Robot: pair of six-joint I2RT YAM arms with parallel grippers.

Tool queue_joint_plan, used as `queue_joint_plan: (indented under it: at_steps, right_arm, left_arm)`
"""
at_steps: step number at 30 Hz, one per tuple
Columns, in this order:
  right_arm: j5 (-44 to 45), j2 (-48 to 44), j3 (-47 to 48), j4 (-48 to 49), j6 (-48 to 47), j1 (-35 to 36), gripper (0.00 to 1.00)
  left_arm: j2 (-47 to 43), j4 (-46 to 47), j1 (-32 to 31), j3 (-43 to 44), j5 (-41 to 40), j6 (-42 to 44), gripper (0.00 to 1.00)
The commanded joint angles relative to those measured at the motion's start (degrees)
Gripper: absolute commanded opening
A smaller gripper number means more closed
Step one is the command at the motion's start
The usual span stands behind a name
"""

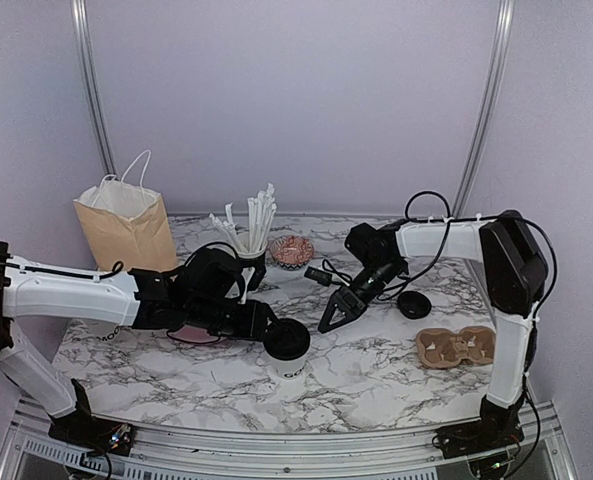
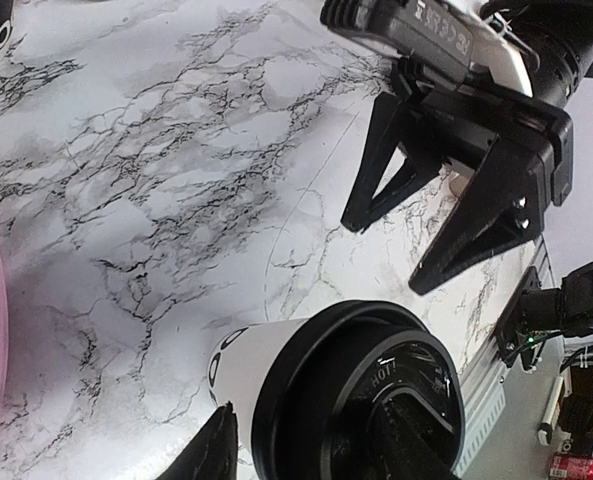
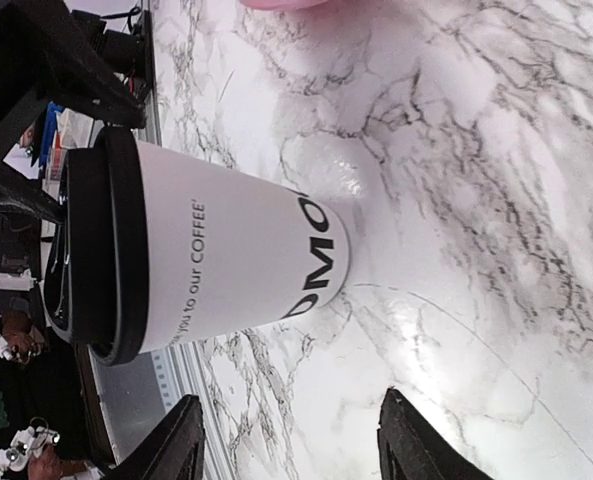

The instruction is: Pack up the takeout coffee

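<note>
The takeout coffee [image 1: 287,352] stands upright on the marble table [image 1: 376,378], black lid on. The left gripper [image 1: 266,325] sits at its left side — whether it grips is unclear. The right gripper [image 1: 334,315], jaws apart, hangs just to its right. Behind it stand a cup of straws [image 1: 251,262] and a paper bag [image 1: 126,228] (further left) — a cardboard carrier [image 1: 458,346] lies well to its right.

Marble table [image 1: 376,375] holds bag [image 1: 126,235] upper left, straw cup [image 1: 253,268] and bowl [image 1: 291,250] centre, coffee [image 1: 287,350] below, lid [image 1: 414,304] and carrier [image 1: 457,346] right.

Both arms stretch inward, left tool [image 1: 274,328] low, right tool [image 1: 338,312] angled down, jaws apart.
</note>
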Motion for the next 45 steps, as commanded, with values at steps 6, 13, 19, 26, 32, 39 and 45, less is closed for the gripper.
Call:
queue_joint_plan:
  at_steps: [6, 13, 19, 26, 32, 39, 45]
  right_arm:
    - [-5.79, -3.89, -1.38, -0.64, -3.1, 0.35, 0.61]
    - [-5.12, -4.43, -1.43, -1.28, -3.29, 7.12, 0.64]
    - [-4.86, -1.13, 1.08, -1.42, -1.66, 7.71, 0.64]
    - [-6.89, 1.96, 2.7, -1.16, 0.64, 6.97, 0.61]
    - [-6.3, 4.42, 1.36, 1.15, 4.41, 5.7, 0.59]
    - [3.39, 8.81, 0.03, 3.65, 6.86, 1.35, 0.54]
    - [-0.98, 6.6, 4.28, 0.02, 1.7, -0.33, 0.53]
  left_arm:
    - [-4.53, 1.12, -0.71, -3.12, -2.94, -3.91, 0.43]
    - [-2.15, 2.48, -0.98, -2.52, -2.99, -4.6, 0.4]
    - [-1.63, 2.52, -1.15, -3.58, -3.17, -6.08, 0.35]
    - [-1.42, 2.51, -1.15, -4.62, -3.09, -6.27, 0.31]
    - [-0.63, 2.52, -1.15, -5.04, -2.43, -6.18, 0.29]
    - [-0.83, 2.13, -1.15, -5.61, -3.29, -6.06, 0.27]
    - [-3.01, 0.93, -1.15, -4.06, -4.23, -3.91, 0.28]
